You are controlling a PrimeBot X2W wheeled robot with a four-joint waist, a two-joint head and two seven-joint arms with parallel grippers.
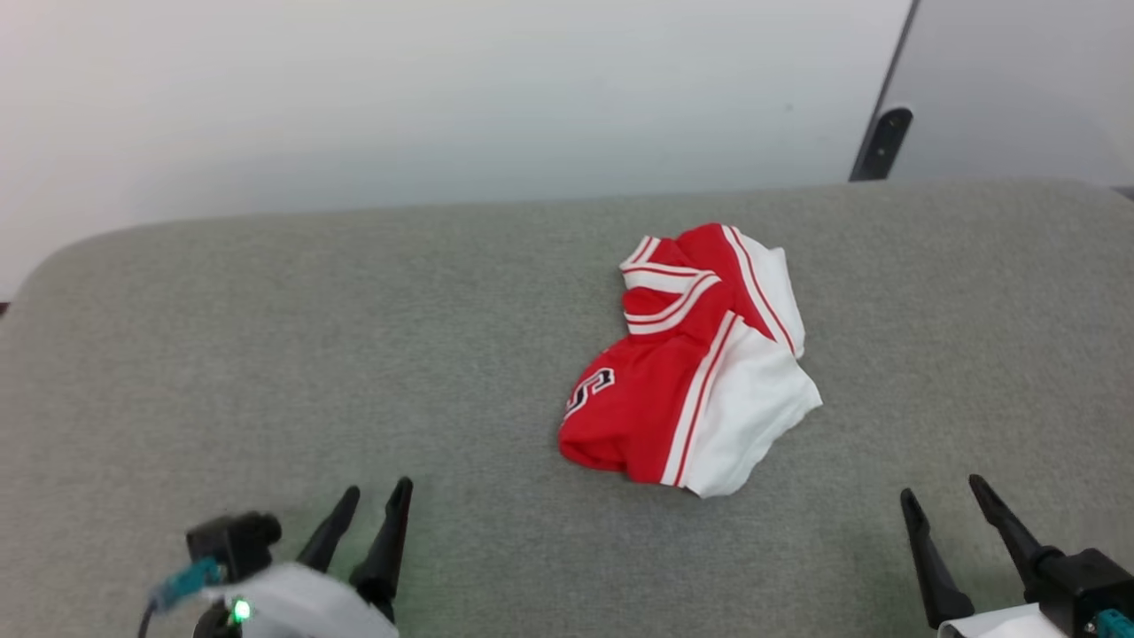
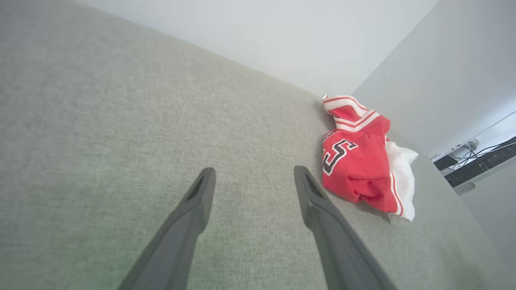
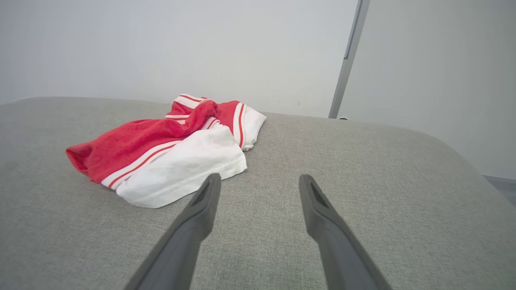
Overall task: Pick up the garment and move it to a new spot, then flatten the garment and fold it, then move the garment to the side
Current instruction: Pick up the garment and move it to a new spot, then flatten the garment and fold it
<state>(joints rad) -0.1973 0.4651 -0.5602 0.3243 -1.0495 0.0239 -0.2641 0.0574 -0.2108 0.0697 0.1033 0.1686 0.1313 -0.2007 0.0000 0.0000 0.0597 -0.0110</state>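
Note:
The garment (image 1: 691,372) lies crumpled in a heap on the grey fabric surface, right of centre, red with white sleeve cloth, striped trim and part of a black digit showing. Low at the left my left gripper (image 1: 378,494) stands open with nothing between its fingers, well short of the heap. My right gripper (image 1: 942,489) is open at the lower right, a little beyond the heap's white corner. The left wrist view has the garment (image 2: 358,161) ahead to the right of my left gripper (image 2: 252,176). The right wrist view has the garment (image 3: 169,149) ahead to the left of my right gripper (image 3: 260,181).
The grey fabric surface (image 1: 266,354) spreads wide, with rounded far corners and free room left of the heap. A pale wall stands behind it. A dark post (image 1: 881,142) rises at the far right. Cables and a dark shelf (image 2: 479,161) show past the surface's edge.

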